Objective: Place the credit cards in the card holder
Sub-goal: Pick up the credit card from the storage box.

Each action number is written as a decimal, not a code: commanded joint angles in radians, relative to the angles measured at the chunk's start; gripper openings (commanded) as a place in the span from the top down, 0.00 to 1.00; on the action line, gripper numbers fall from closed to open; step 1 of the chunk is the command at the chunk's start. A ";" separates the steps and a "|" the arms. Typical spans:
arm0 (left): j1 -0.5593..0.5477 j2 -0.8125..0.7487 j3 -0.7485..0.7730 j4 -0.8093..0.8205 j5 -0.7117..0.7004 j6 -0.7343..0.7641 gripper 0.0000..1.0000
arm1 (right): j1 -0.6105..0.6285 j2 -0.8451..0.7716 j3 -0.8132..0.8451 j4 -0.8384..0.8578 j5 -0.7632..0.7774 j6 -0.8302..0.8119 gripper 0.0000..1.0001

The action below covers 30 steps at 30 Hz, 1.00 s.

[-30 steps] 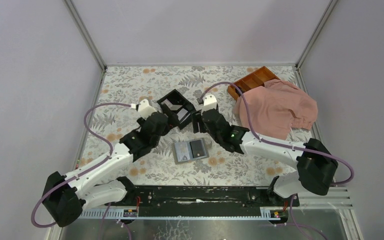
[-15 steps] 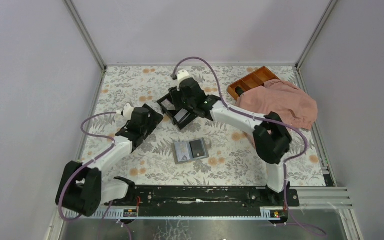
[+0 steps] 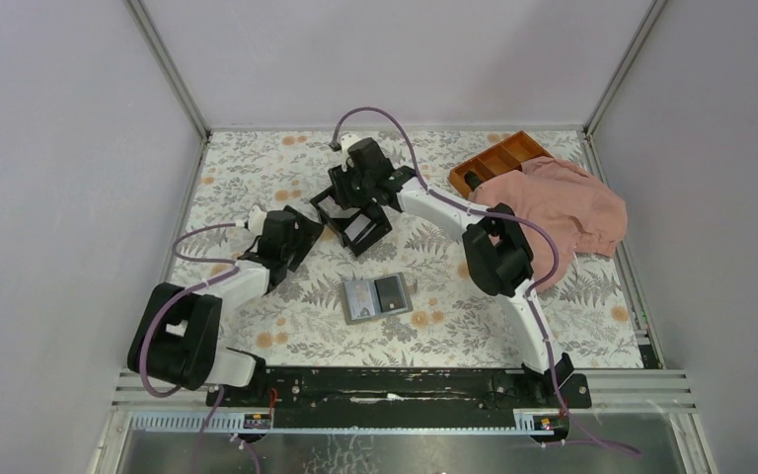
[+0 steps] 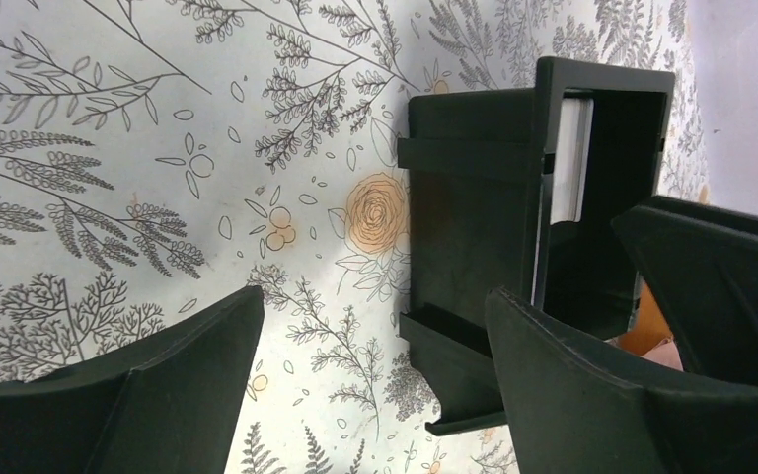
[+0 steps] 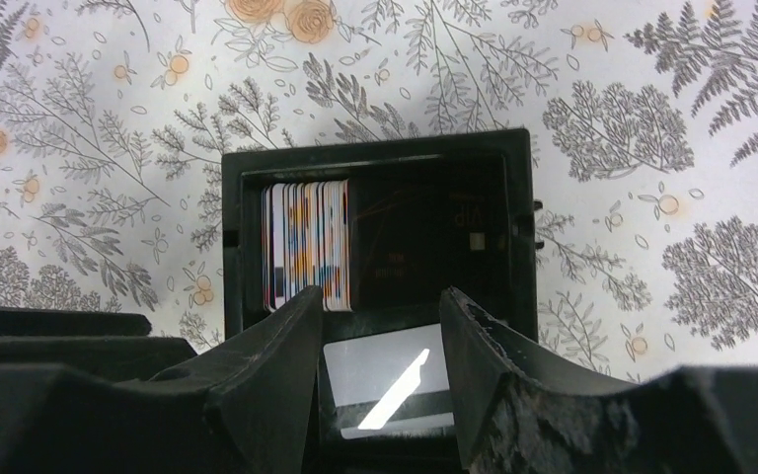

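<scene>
Matte black plastic box (image 5: 375, 143) holds upright striped credit cards (image 5: 306, 242). Right gripper (image 5: 380, 301) straddles a glossy white card (image 5: 355, 360), and I cannot tell if it grips. Left gripper (image 4: 375, 306) gapes wide. The flat grey card holder (image 3: 376, 297) lies apart on floral cloth (image 3: 257, 168).

**Floral table, four things on it**

My table (image 3: 257, 168) has a grey leaf and orange flower print all over. The card holder (image 3: 376, 297) lies open and flat near the centre, toward my near edge. The black box (image 3: 360, 232) sits just beyond it, turned cornerwise. Far right is an orange-brown divided tray (image 3: 498, 158). A crumpled pink cloth (image 3: 553, 212) overlaps its near-right side and spreads along the right edge.
</scene>
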State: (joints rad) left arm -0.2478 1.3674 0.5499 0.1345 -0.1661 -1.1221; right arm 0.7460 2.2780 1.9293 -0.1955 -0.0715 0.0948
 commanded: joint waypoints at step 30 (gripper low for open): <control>0.007 0.248 0.033 0.237 0.080 -0.036 0.12 | -0.070 0.175 0.180 -0.041 -0.327 0.137 0.61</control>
State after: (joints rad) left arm -0.2466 1.5764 0.5678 0.3748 -0.1055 -1.1618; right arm 0.6777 2.4676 2.1296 -0.2451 -0.3237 0.1894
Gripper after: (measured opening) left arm 0.882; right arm 0.418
